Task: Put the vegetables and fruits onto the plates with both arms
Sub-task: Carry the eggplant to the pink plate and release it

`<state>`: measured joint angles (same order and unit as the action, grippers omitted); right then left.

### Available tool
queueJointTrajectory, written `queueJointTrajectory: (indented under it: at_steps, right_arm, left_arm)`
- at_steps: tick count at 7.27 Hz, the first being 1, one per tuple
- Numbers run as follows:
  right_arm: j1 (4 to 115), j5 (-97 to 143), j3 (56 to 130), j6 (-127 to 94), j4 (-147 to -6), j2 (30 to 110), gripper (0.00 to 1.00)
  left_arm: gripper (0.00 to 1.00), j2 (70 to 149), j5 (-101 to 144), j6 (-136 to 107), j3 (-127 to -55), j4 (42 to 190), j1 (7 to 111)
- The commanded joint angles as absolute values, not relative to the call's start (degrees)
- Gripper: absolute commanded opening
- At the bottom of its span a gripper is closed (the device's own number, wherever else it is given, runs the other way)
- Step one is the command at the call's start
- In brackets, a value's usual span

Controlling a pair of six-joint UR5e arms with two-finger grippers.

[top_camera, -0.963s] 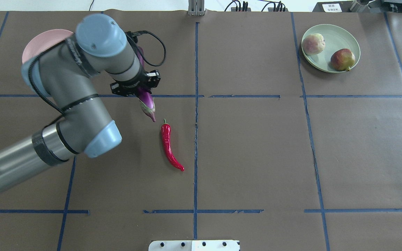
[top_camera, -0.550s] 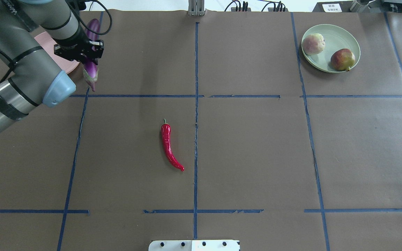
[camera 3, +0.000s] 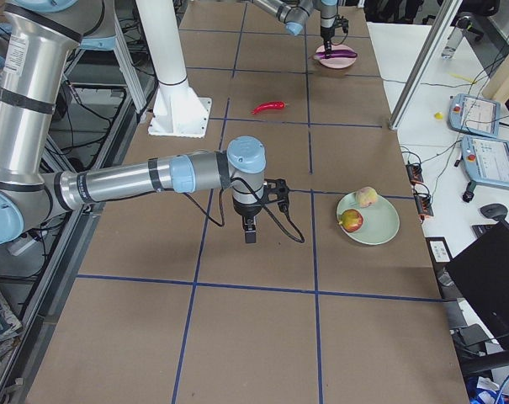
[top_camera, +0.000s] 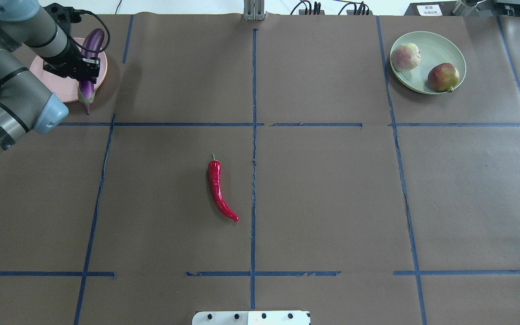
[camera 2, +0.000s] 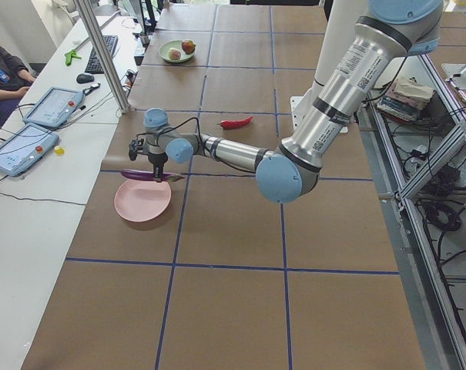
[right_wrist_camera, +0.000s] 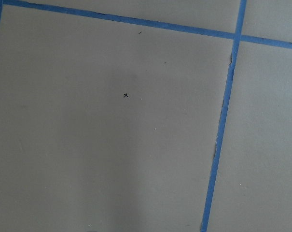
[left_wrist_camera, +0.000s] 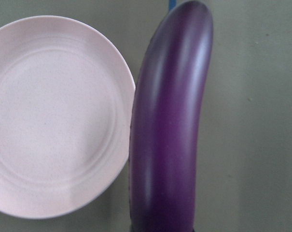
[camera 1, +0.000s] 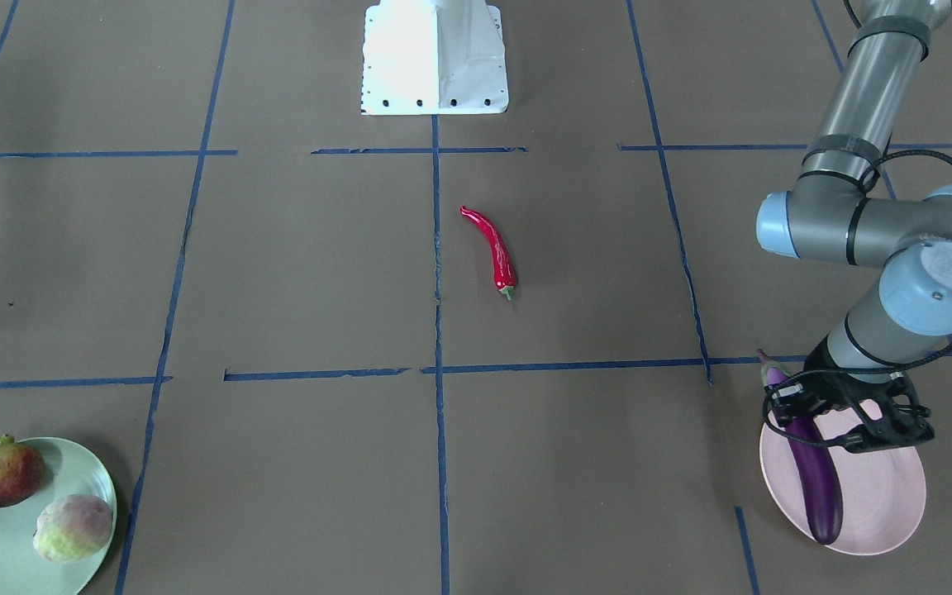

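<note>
My left gripper is shut on the long purple eggplant and holds it over the inner edge of the pink plate at the far left. In the left wrist view the eggplant hangs beside the plate's rim. The red chili pepper lies on the table near the middle. The mint green plate at the far right holds the red pomegranate-like fruit and the pale green fruit. My right gripper hovers over bare table; I cannot tell if it is open.
The white robot base sits at the near table edge. Blue tape lines grid the brown table cover. A metal post and an operators' desk with tablets stand beyond the pink plate.
My left arm has swung left and away from the table's middle, carrying the eggplant to the pink plate. The chili and the fruits have not moved.
</note>
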<state>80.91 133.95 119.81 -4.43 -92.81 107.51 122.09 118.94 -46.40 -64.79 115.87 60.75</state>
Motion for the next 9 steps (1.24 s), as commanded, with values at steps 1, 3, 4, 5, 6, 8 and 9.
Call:
queueJointTrajectory:
  at_steps: [1, 3, 4, 5, 6, 8, 9]
  right_arm:
    - [80.9, 133.7, 119.7, -4.3, -92.8, 107.4, 1.0]
    - [80.9, 133.6, 119.7, -4.3, -92.6, 107.3, 1.0]
    - [80.9, 133.5, 119.7, -4.4, -92.5, 107.3, 1.0]
    - [80.9, 133.6, 119.7, -4.4, -92.5, 107.3, 1.0]
    - [80.9, 133.6, 119.6, -4.6, -92.5, 107.3, 1.0]
    - [80.9, 133.6, 119.6, -4.7, -92.5, 107.3, 1.0]
    - [80.9, 133.6, 119.4, -4.8, -92.4, 107.3, 1.0]
  left_arm:
    - [0.17, 122.5, 120.2, -43.8, -60.2, 117.5, 63.3]
    - [1.0, 123.8, 120.7, -43.8, -61.0, 117.3, 62.8]
    - [1.0, 123.8, 124.9, -43.8, -62.5, 116.9, 62.8]
    - [1.0, 123.2, 127.8, -44.1, -65.4, 116.2, 63.2]
    - [1.0, 123.2, 127.7, -44.9, -69.7, 111.8, 63.2]
    - [1.0, 123.0, 127.2, -53.7, -82.8, 101.9, 58.8]
    - [1.0, 122.7, 124.3, -59.5, -88.4, 97.5, 53.2]
